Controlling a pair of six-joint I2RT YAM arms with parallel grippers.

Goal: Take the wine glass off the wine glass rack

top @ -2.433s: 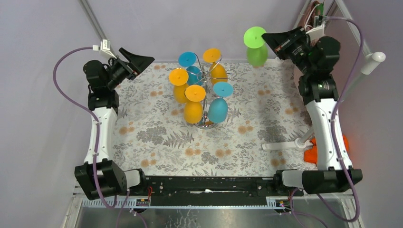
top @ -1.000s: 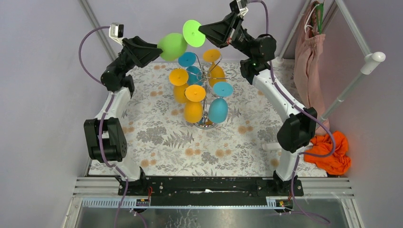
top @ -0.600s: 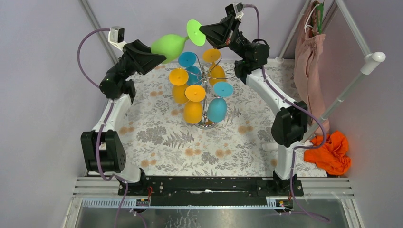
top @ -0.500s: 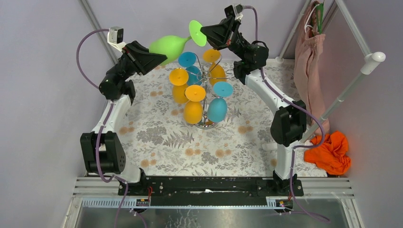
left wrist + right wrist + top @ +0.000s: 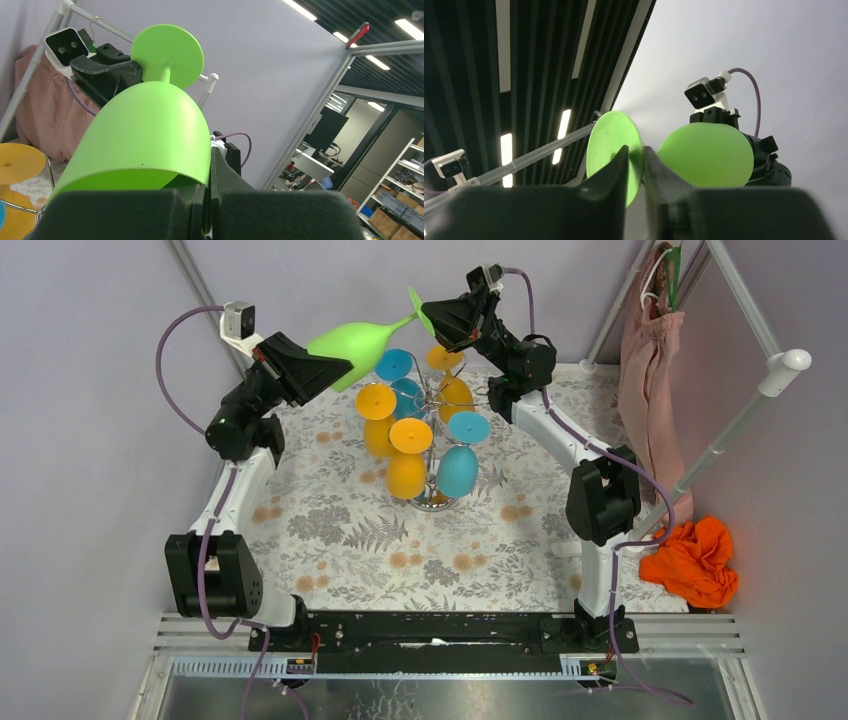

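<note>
**Green glass off the rack, caught between both arms**

The flowered table [image 5: 330, 540] is below all of this; the action is up in the air at its far end. Both arms reach high and meet above the rack [image 5: 431, 445], where orange and blue glasses [image 5: 407, 475] hang upside down from the wire arms.

The wine glass [image 5: 350, 340] I care about is the green one. It is clear of the rack, lying nearly on its side above and behind it, with the bowl to the left and the foot to the right.

My left gripper [image 5: 325, 368] is clamped on the wall of the bowl at its rim, one finger inside and one outside [image 5: 209, 165]. My right gripper [image 5: 432, 315] has its fingers on either side of the foot's edge [image 5: 635, 155]. From the wrist view I can't tell whether they are pinching the foot or have slackened.

I read this as a handover with the lift-off done. Next I'd want the right fingers plainly clear of the foot. Then the left arm can carry the glass away without swinging it into the hanging ones.
</note>
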